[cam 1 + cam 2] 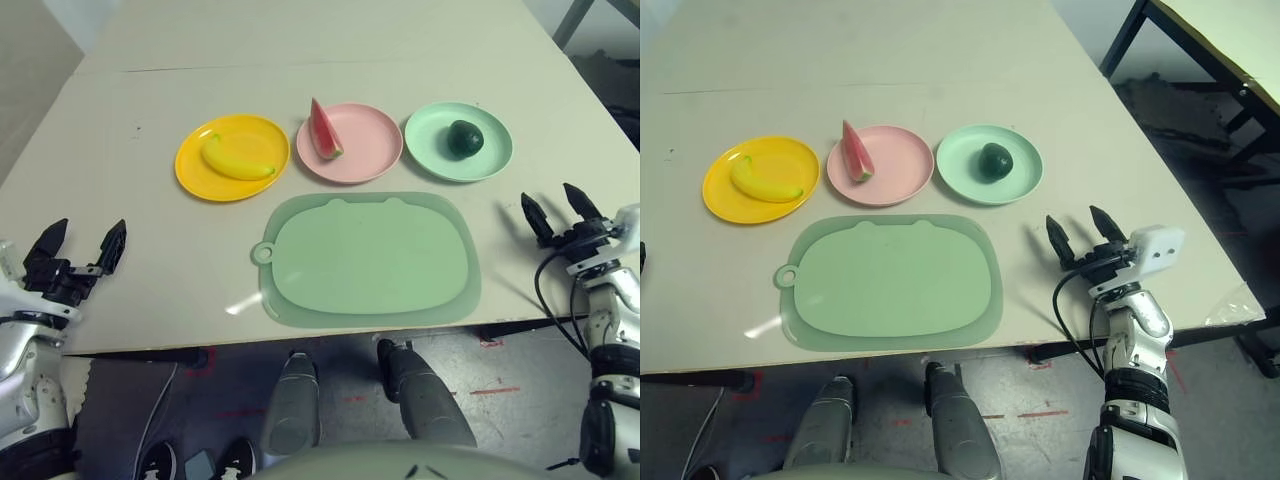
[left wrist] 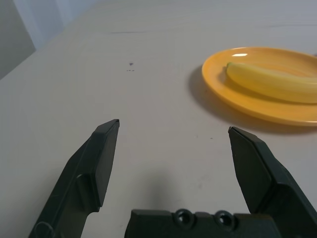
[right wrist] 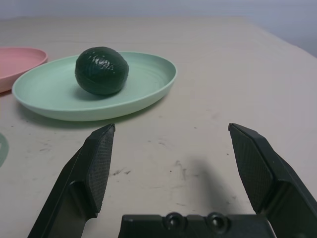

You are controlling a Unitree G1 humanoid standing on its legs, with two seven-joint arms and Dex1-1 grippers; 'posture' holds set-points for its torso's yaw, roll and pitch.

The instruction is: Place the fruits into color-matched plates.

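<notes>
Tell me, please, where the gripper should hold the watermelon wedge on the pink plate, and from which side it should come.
Probably from above, closing on the two flat red faces of the watermelon wedge. It stands on its green rind in the pink plate with its thin edge up, so those faces offer parallel surfaces; the curved rind likely would slip.

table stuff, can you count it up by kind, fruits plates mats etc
fruits: 3, banana, watermelon wedge, avocado
plates: 3, yellow plate, pink plate, mint green plate, one fruit on each
cutting mats: 1, pale green mat, nothing on it
total: 7
</notes>
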